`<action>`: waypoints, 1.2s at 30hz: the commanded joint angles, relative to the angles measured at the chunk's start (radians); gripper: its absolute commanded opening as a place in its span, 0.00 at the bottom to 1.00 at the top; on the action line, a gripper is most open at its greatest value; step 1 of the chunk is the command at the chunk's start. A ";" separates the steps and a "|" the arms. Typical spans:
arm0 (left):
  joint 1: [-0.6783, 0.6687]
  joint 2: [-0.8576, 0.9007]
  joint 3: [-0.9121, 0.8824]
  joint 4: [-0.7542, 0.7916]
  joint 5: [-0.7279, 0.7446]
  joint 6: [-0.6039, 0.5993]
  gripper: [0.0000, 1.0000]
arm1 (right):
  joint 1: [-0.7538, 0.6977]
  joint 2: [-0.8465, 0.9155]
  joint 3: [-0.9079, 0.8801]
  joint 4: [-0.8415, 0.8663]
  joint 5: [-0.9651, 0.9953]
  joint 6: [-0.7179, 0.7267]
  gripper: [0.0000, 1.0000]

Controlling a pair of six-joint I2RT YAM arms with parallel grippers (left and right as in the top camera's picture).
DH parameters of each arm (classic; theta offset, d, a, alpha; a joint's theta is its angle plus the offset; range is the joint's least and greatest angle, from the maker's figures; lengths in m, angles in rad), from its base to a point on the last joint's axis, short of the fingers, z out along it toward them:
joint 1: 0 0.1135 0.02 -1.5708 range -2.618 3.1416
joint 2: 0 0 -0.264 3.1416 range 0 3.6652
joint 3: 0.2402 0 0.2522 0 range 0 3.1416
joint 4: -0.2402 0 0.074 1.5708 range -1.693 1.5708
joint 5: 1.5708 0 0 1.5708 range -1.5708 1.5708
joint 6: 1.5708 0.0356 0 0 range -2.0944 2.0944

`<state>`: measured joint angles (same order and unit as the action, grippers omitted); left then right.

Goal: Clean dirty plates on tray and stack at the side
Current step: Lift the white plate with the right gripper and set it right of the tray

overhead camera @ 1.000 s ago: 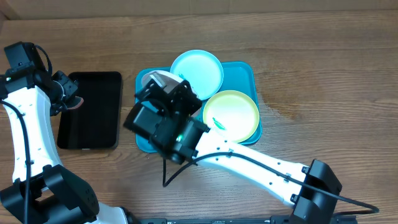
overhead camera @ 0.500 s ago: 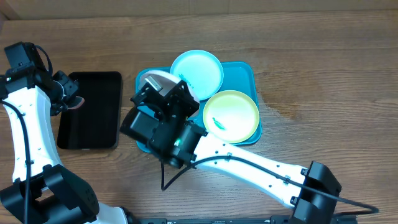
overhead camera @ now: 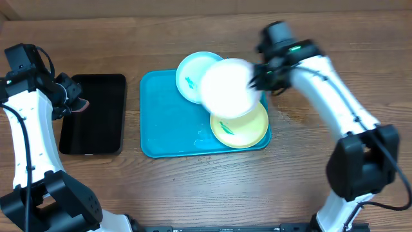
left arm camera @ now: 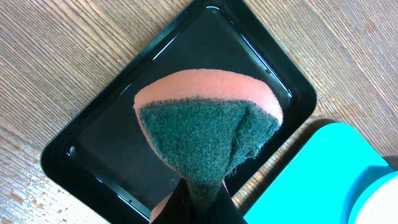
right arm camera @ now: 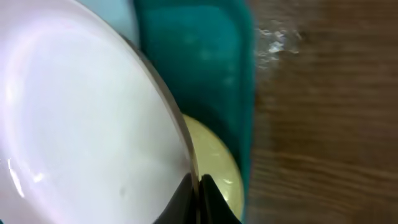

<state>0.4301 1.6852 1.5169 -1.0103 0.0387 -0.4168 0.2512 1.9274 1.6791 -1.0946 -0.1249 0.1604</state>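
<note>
Found the right claw clamped on the rim of the white plate at the plate's 3 o'clock edge, fingertips pinched tight on the rim in the right wrist view. Saw that plate, motion-blurred, held above the turquoise tray toward its 2 o'clock corner, overlapping the other two plates. Noted the pale blue plate at the tray's 12 o'clock edge, teal smear showing, and the yellow-green plate at its 4 o'clock corner, also smeared. Found the left claw closed on a sponge, pink backing up and dark green scouring face toward the camera, over the black tray. Placed that black tray on the wooden bench at 9 o'clock from the turquoise tray, just beside it.
</note>
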 commanded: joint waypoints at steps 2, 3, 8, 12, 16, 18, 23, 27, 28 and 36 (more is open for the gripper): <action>0.001 0.009 -0.005 0.002 0.014 -0.010 0.04 | -0.237 -0.013 -0.006 -0.054 -0.209 0.002 0.04; 0.001 0.009 -0.005 0.003 0.014 -0.010 0.04 | -0.280 -0.013 -0.008 -0.066 -0.208 -0.016 0.04; 0.001 0.009 -0.005 0.006 0.014 -0.010 0.04 | -0.497 -0.007 -0.050 -0.053 -0.190 -0.040 0.04; 0.001 0.009 -0.005 0.008 0.014 -0.010 0.04 | -0.594 0.002 -0.091 0.003 -0.190 -0.040 0.04; 0.001 0.009 -0.005 0.009 0.014 -0.010 0.04 | -0.628 0.003 -0.163 0.101 -0.159 -0.029 0.04; 0.001 0.009 -0.005 0.010 0.014 -0.010 0.04 | -0.628 0.003 -0.214 0.162 -0.159 -0.029 0.04; 0.001 0.009 -0.005 0.017 0.014 -0.010 0.04 | -0.613 0.005 -0.319 0.279 -0.160 -0.025 0.04; 0.001 0.009 -0.005 0.017 0.014 -0.010 0.04 | -0.600 0.005 -0.372 0.331 -0.156 0.020 0.04; 0.001 0.009 -0.005 0.017 0.014 -0.010 0.04 | -0.599 0.005 -0.382 0.340 -0.157 0.032 0.09; 0.001 0.009 -0.005 0.016 0.014 -0.015 0.04 | -0.597 -0.008 -0.336 0.269 -0.293 0.024 0.45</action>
<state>0.4301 1.6855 1.5162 -0.9989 0.0422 -0.4171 -0.3508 1.9293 1.2976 -0.7998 -0.3279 0.2012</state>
